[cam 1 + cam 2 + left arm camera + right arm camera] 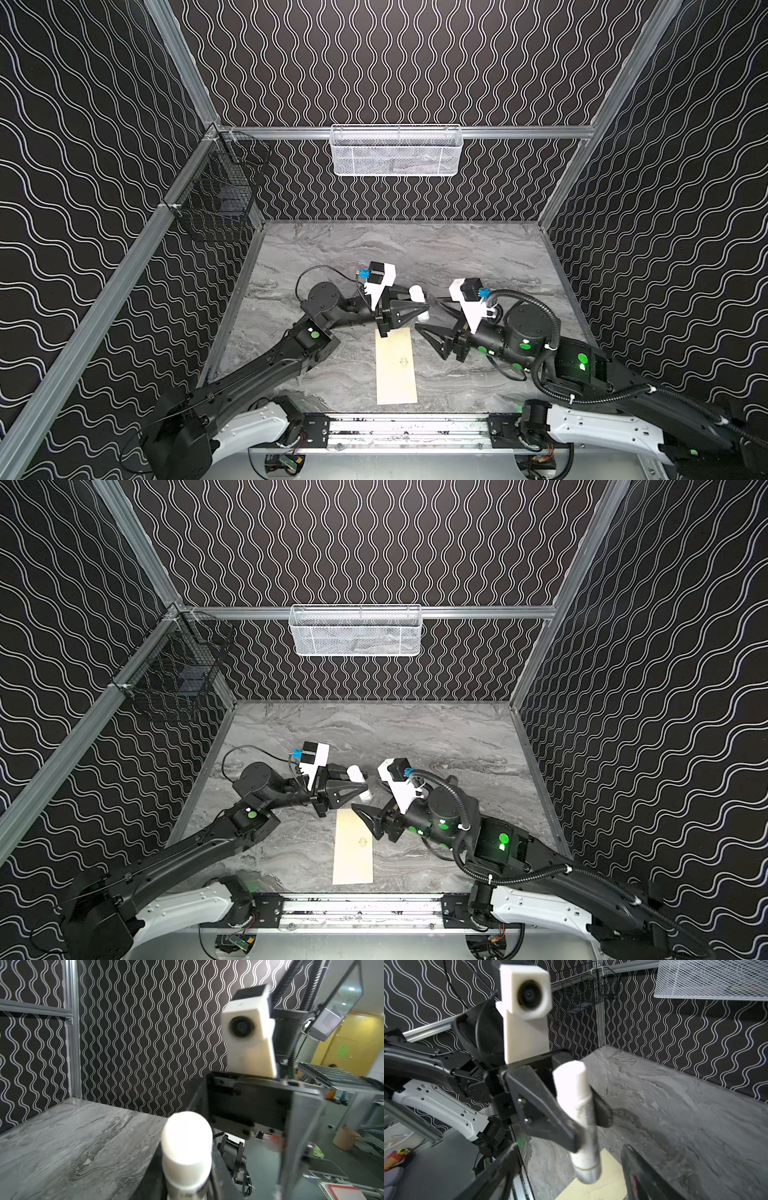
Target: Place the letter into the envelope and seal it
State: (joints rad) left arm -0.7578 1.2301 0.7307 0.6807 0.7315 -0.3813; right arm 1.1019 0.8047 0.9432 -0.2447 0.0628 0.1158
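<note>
Left gripper [420,308] clamped across a white glue stick [576,1105], above the envelope's far end. Right gripper [431,321] spread wide, empty, just beside it. Envelope [397,368] flat on the marble table [478,257], emblem up, between the arms.

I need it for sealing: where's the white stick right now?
In both top views the white stick sits mid-table, clamped in the left gripper, raised just at the far end of the envelope.
</note>
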